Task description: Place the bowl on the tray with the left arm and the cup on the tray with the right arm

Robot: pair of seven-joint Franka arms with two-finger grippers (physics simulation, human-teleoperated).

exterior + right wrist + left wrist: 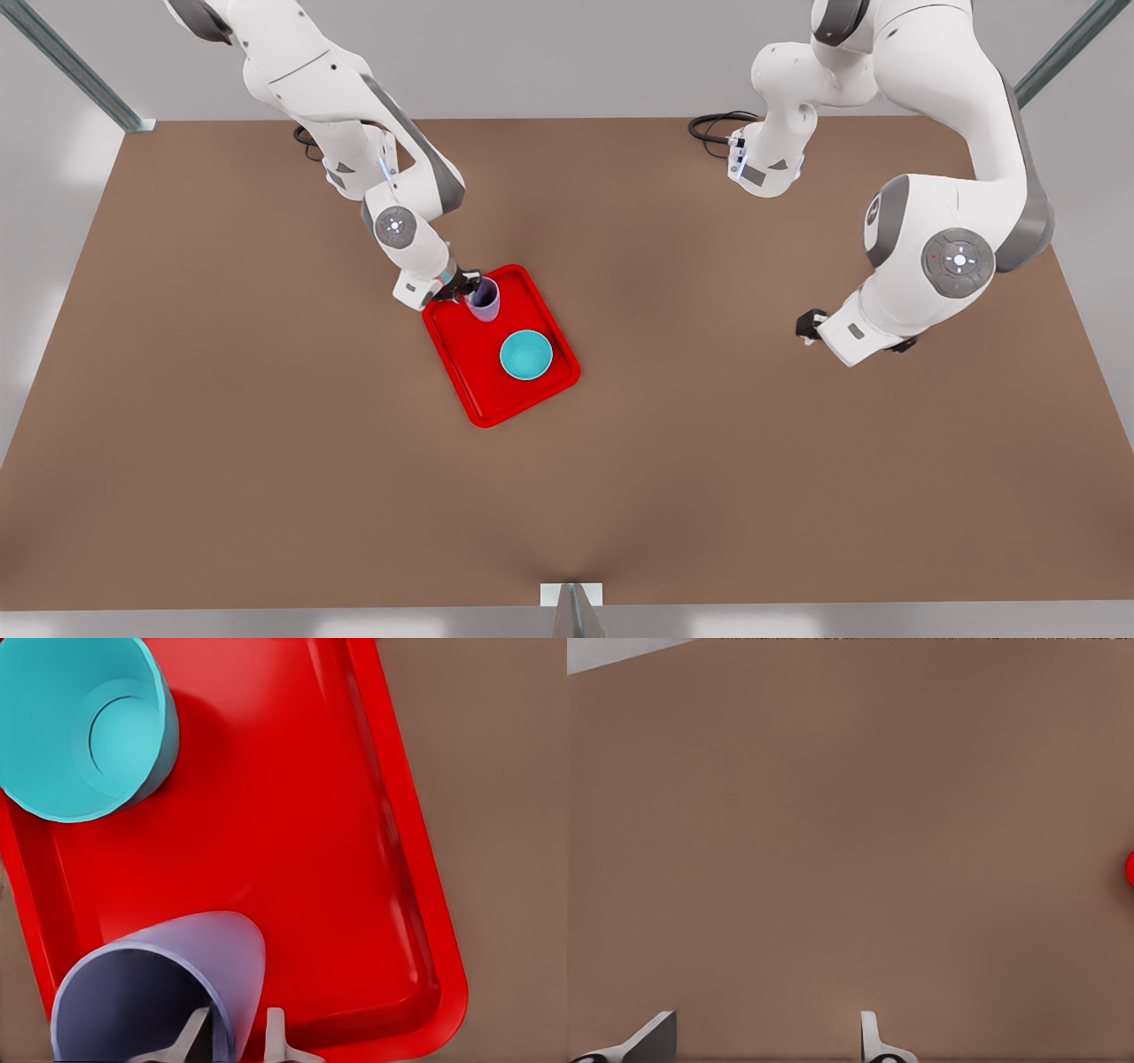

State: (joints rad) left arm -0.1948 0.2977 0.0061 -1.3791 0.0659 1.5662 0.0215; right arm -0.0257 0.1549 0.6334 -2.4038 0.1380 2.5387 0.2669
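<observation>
No readable text, label, brand name or number is to be found in any of the views. Nothing is printed on the tray (478, 390), the bowl (526, 354) or the cup (484, 299), whose surfaces are plain. Small marks are seen on the round grey joint cover (958, 261) of the arm at the front view's right and on a like cover (394, 226) of the other arm, but they are too small to be made out as letters or signs.
</observation>
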